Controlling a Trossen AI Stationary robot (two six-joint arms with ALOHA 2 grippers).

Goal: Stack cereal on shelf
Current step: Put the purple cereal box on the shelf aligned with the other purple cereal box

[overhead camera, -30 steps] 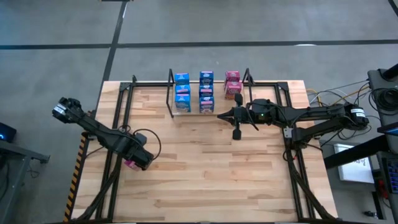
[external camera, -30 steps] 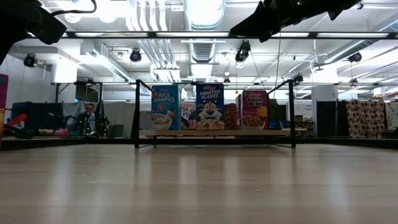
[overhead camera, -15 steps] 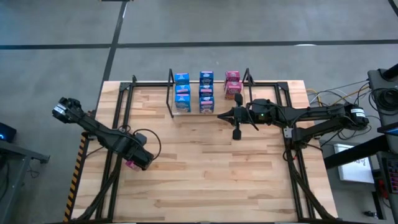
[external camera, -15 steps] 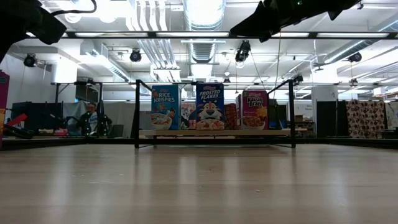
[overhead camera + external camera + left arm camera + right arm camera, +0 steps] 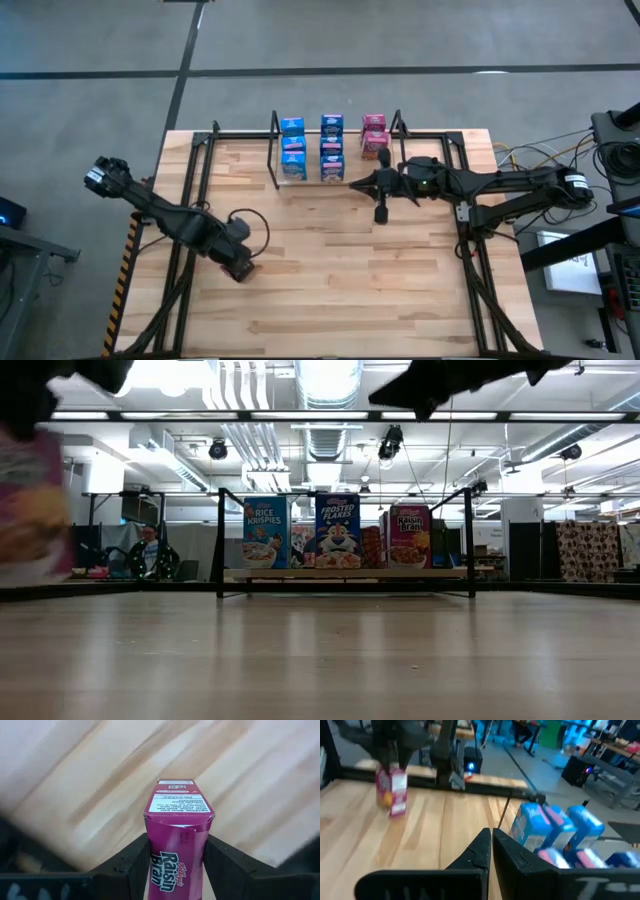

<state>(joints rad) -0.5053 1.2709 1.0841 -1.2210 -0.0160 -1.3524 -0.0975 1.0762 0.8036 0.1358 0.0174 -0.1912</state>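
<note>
My left gripper (image 5: 238, 262) hangs over the table's left half, shut on a pink cereal box (image 5: 177, 837). The gripper hides that box in the high view. It shows blurred at the low view's left edge (image 5: 30, 510) and far off in the right wrist view (image 5: 392, 790). Blue and pink cereal boxes (image 5: 332, 145) stand in three columns on the shelf (image 5: 274, 160) at the far edge, also seen in the low view (image 5: 345, 572). My right gripper (image 5: 352, 183) is shut and empty, just in front of the shelf's right part. My left gripper pinches the pink box between its two fingers (image 5: 131, 862), one on each broad face (image 5: 150, 845), with a narrow printed side facing the wrist camera. The fingers come from above, pointing down. The box hangs below them, lifted clear of the table.
A black tube frame (image 5: 190, 190) edges the table on the left, right and far sides. Bare wood (image 5: 340, 270) lies between my left gripper and the shelf. My right arm (image 5: 490, 185) reaches in level from the right edge.
My left gripper has risen and gone a little toward the table's right edge, rolling its wrist. The pink box has come up off the table with it and now shows large at the low view's left edge.
</note>
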